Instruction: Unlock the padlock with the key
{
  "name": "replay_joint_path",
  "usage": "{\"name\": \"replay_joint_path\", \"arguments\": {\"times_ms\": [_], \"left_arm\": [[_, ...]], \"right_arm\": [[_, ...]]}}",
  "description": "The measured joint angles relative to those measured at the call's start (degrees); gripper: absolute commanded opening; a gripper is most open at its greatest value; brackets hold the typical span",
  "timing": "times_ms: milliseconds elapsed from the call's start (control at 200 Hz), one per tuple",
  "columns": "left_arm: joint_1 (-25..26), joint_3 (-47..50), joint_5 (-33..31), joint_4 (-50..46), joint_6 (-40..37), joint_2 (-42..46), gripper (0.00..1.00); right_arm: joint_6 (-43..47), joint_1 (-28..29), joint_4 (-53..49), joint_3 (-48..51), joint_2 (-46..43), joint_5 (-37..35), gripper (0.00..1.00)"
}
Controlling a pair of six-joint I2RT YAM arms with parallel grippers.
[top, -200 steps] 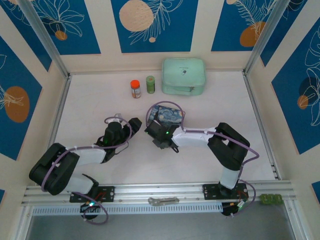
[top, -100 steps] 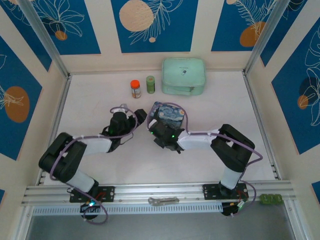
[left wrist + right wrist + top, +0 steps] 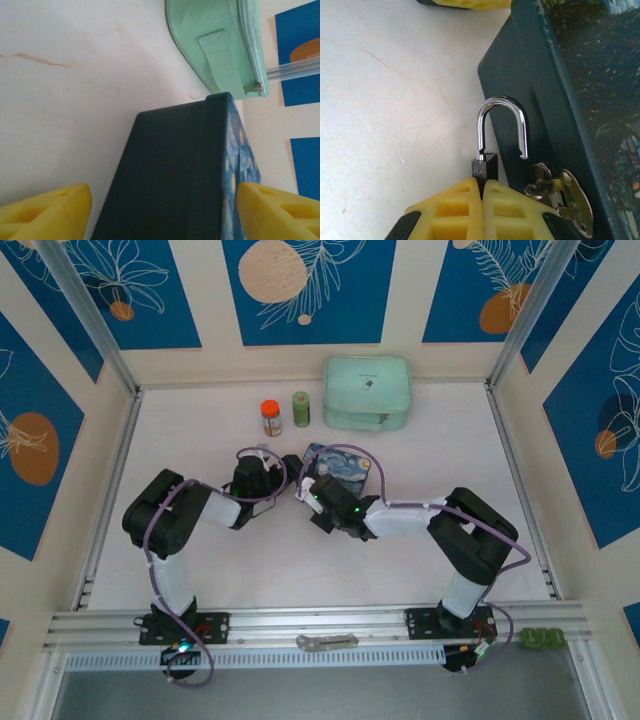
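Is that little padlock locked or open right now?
Open. On the padlock, one shackle leg hangs free, not seated in the dark body that the right gripper pinches.

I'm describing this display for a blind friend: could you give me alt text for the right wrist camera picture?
The right gripper pinches the dark body of a tiny padlock, whose shiny shackle stands up with one leg free. Just right of it on the white table sits a dark blue tin with a small silvery fitting.

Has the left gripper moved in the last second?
Yes. The left gripper has moved farther out and right, nearer the orange-capped jar, reaching the blue tin.
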State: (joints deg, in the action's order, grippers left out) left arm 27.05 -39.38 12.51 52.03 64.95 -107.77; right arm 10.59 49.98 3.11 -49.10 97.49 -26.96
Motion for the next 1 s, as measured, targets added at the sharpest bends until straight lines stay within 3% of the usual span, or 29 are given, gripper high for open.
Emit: {"name": "replay_joint_path", "arguments": {"times_ms": [480,695,805,1000], "left_arm": [[3.0,3.1,0.8,5.8,3.8,-0.1,0.65],[5.4,3.4,0.8,6.7,4.8,-0.1,0.54],[5.8,4.3,0.8,8.4,5.3,-0.1,0.56],[4.9,6.7,-0.6,9.2,5.5,0.2,0.69]], "right_arm": [[0.0,-3.5,3.6,-0.1,0.3,9.0,0.00],[-4.8,-5.1,3.9,-1.1,0.3,15.1,0.00],[-7.5,-5.8,4.2,-1.0,0.3,16.9,0.00],[-10.4,-5.9,4.3,0.3,-1.6,18.6,0.00]]}}
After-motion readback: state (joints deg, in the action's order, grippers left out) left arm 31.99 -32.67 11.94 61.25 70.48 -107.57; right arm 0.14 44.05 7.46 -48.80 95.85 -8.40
